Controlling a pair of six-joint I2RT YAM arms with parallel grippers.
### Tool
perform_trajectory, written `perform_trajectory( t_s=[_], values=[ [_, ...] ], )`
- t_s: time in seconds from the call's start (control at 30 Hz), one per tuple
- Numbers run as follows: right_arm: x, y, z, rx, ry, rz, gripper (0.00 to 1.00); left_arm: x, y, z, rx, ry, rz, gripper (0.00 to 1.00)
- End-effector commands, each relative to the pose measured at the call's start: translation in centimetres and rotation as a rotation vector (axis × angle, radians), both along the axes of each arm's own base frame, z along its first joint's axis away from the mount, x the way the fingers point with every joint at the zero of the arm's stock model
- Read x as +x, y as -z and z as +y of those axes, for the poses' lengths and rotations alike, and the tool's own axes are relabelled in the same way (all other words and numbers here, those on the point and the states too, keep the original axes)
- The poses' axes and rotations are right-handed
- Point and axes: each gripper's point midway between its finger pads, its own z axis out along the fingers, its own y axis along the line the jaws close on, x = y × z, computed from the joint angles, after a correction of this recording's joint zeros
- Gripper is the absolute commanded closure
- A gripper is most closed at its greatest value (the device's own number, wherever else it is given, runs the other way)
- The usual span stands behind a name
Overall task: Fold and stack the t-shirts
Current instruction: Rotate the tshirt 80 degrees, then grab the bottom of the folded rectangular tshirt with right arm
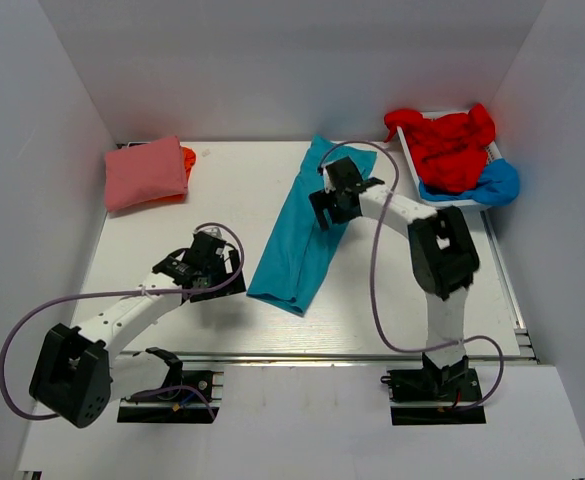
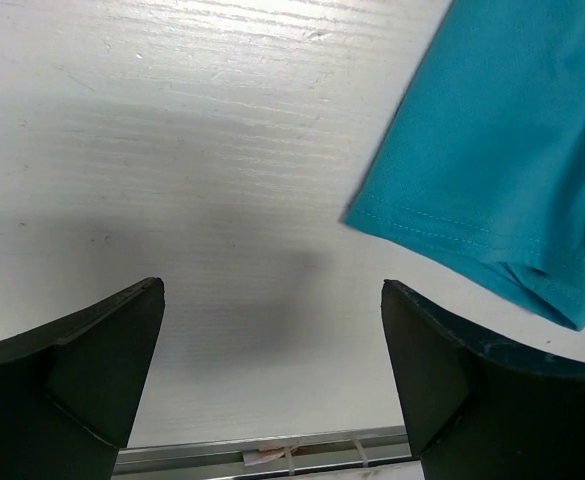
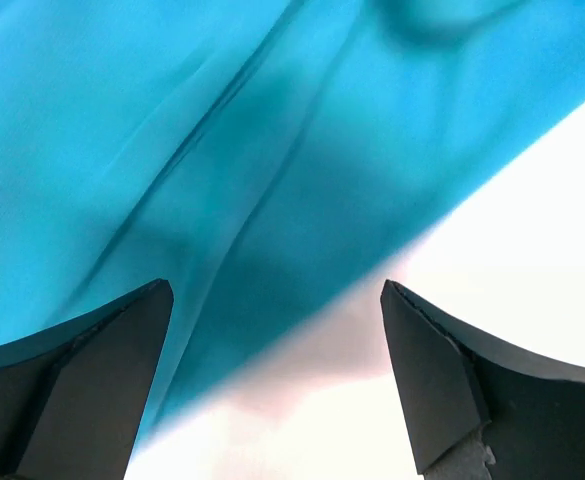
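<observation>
top: left claw wide open, empty, over bare bench beside teal t-shirt, a long strip mid-bench. right claw wide open above its far half. orange t-shirt mostly hidden under pink t-shirt, far left. left wrist: teal hem clear of the claw. right wrist: cloth blurred, contact unclear.

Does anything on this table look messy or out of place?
The red t-shirt and bright blue t-shirt are heaped crumpled in the white tray, spilling over its rim. The teal t-shirt lies askew, a long diagonal strip.
</observation>
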Motion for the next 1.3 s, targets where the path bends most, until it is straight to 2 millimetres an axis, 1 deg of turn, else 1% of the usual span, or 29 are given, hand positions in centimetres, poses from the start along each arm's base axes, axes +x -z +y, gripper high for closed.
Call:
perform_trajectory(
  t_s=[0.0, 0.03, 0.07, 0.1, 0.13, 0.17, 0.23, 0.27, 0.3, 0.37, 0.4, 0.43, 0.47, 0.5, 0.6, 0.63, 0.7, 0.77, 0.83, 0.9, 0.93, 0.97, 1.0, 1.07, 1.1, 1.13, 1.17, 1.23, 1.27],
  values=[
    [-2.0, -10.0, 3.2, 0.105, -0.234, -0.242, 0.1, 1.3, -1.7, -0.1, -0.022, -0.036, -0.071, 0.0],
    [-4.1, -8.5, 3.3, 0.092, -0.261, -0.199, 0.1, 1.4, -2.1, 0.0, -0.029, -0.05, -0.086, 0.0],
    [-5.3, -8.6, 3.9, 0.093, -0.292, -0.192, 0.1, 1.2, -1.7, 0.1, -0.028, -0.058, -0.075, 0.0],
    [-6.5, -10.7, 4.4, 0.118, -0.336, -0.231, 0.1, 1.0, -1.7, 0.2, -0.03, -0.058, -0.079, 0.0],
    [-9.0, -8.8, 4.9, 0.111, -0.41, -0.191, 0.1, 1.0, -2.0, 0.1, -0.036, -0.058, -0.09, 0.0],
    [-10.7, -9.4, 6.1, 0.112, -0.477, -0.211, 0.1, 1.0, -1.9, 0.8, -0.02, -0.088, -0.083, 0.0],
    [-13.0, -8.9, 6.7, 0.103, -0.539, -0.234, 0.1, 0.7, -2.1, 2.3, 0.031, -0.143, -0.096, 0.0],
    [-15.9, -8.0, 8.1, 0.098, -0.626, -0.22, 0.1, 0.4, -1.9, 2.9, 0.049, -0.182, -0.083, 0.0],
    [-16.6, -8.3, 9.0, 0.117, -0.66, -0.233, 0.1, -0.2, -1.8, 3.9, 0.09, -0.211, -0.072, 0.0],
    [-19.5, -7.5, 11.0, 0.139, -0.764, -0.191, 0.1, -0.6, -2.1, 4.5, 0.089, -0.263, -0.076, 0.0],
    [-20.0, -6.2, 11.4, 0.121, -0.783, -0.16, 0.1, -1.0, -2.1, 4.7, 0.089, -0.274, -0.066, 0.0],
    [-22.1, -5.7, 12.8, 0.129, -0.867, -0.139, 0.1, -1.2, -2.0, 4.7, 0.081, -0.286, -0.067, 0.0],
    [-22.5, -5.1, 13.4, 0.12, -0.892, -0.129, 0.1, -1.4, -2.0, 4.8, 0.076, -0.286, -0.073, 0.0],
    [-23.8, -3.7, 14.0, 0.094, -0.928, -0.1, 0.1, -1.4, -2.2, 4.8, 0.066, -0.295, -0.08, 0.0],
    [-25.4, -2.6, 15.0, 0.041, -0.997, -0.111, 0.1, -1.8, -2.1, 5.0, 0.065, -0.295, -0.081, 0.0],
    [-25.2, -2.5, 15.2, 0.034, -0.988, -0.137, 0.1, -1.9, -2.0, 5.3, 0.075, -0.307, -0.076, 0.0],
    [-25.5, -1.7, 14.9, 0.019, -0.979, -0.132, 0.1, -1.9, -2.0, 5.3, 0.075, -0.307, -0.076, 0.0],
    [-25.7, -1.4, 15.0, 0.021, -0.984, -0.133, 0.1, -1.9, -2.0, 5.3, 0.075, -0.307, -0.076, 0.0],
    [-26.0, 0.0, 14.6, 0.003, -0.988, -0.104, 0.1, -1.9, -2.0, 5.3, 0.075, -0.307, -0.076, 0.0],
    [-26.0, 0.7, 14.3, -0.018, -0.972, -0.091, 0.1, -2.0, -1.8, 5.3, 0.081, -0.307, -0.068, 0.0],
    [-26.1, 1.5, 14.0, -0.029, -0.965, -0.072, 0.11, -2.0, -1.7, 5.3, 0.087, -0.306, -0.06, 0.0],
    [-26.1, 1.8, 13.9, -0.029, -0.966, -0.071, 0.12, -2.0, -1.7, 5.3, 0.087, -0.306, -0.06, 0.0],
    [-25.6, 2.0, 13.6, -0.051, -0.942, -0.085, 0.12, -2.0, -1.5, 5.3, 0.093, -0.305, -0.051, 0.0],
    [-24.8, 2.5, 13.3, -0.083, -0.905, -0.09, 0.16, -2.0, -1.5, 5.3, 0.093, -0.305, -0.051, 0.0],
    [-24.7, 2.9, 13.2, -0.095, -0.895, -0.091, 0.16, -2.0, -1.5, 5.3, 0.093, -0.305, -0.051, 0.0],
    [-24.5, 3.2, 12.8, -0.108, -0.879, -0.088, 0.18, -2.0, -1.5, 5.3, 0.093, -0.305, -0.051, 0.0],
    [-24.5, 3.4, 12.8, -0.112, -0.877, -0.086, 0.2, -2.0, -1.5, 5.3, 0.093, -0.305, -0.051, 0.0],
    [-24.4, 4.0, 12.4, -0.125, -0.863, -0.072, 0.35, -2.0, -1.5, 5.3, 0.089, -0.313, -0.051, 0.0],
    [-24.3, 4.3, 12.1, -0.143, -0.855, -0.063, 0.44, -2.0, -1.6, 5.3, 0.083, -0.314, -0.058, 0.0]
  ],
)
